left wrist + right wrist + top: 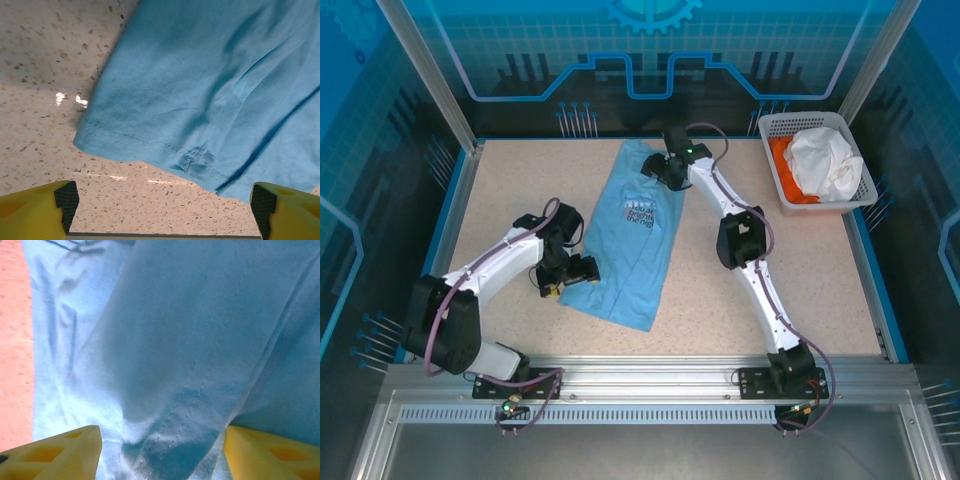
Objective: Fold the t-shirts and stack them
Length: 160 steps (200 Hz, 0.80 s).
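Left fingers [35, 210] just off t-shirt [210, 85]

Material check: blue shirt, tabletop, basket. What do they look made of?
Shirt: soft knit cloth, likely cotton, matte. It creases, and the hem shows double stitching.
Tabletop: hard beige surface with dark speckles, maybe laminate or composite stone, semi-gloss. Light glints off it in the left wrist view.
Basket: white plastic by the look, with moulded lattice walls.
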Motion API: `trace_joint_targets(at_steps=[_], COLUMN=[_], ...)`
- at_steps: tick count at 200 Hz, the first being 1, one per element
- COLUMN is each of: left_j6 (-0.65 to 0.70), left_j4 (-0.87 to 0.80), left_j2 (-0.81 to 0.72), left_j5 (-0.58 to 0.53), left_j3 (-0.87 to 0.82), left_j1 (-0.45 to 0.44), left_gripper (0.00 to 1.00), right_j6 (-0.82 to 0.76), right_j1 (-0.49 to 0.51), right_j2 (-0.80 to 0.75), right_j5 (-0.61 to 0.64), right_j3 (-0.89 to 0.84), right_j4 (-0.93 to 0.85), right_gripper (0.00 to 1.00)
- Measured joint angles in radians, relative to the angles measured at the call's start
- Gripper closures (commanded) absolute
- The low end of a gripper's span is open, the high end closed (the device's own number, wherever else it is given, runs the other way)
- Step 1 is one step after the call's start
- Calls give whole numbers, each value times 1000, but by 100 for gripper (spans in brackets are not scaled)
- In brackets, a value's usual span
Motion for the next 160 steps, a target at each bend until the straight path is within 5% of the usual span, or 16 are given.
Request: trace_joint_targets(at_steps=[32,91,160], left_j6=[-1,-8,-59], left_j4=[94,192,229], left_j2=[109,241,271], left_j5=[102,255,427], left_j3=[-11,-21,-58], left_j1=[8,6,-97], left_gripper=[10,13,12], right_j6=[82,57,-123], right_j1=[-37,-97,-58], right_j2=[16,-64,-689], right_j5=[-125,-145,-119], right_j3=[10,-61,-811], right_j4=[93,58,5], right_gripper=[24,25,27])
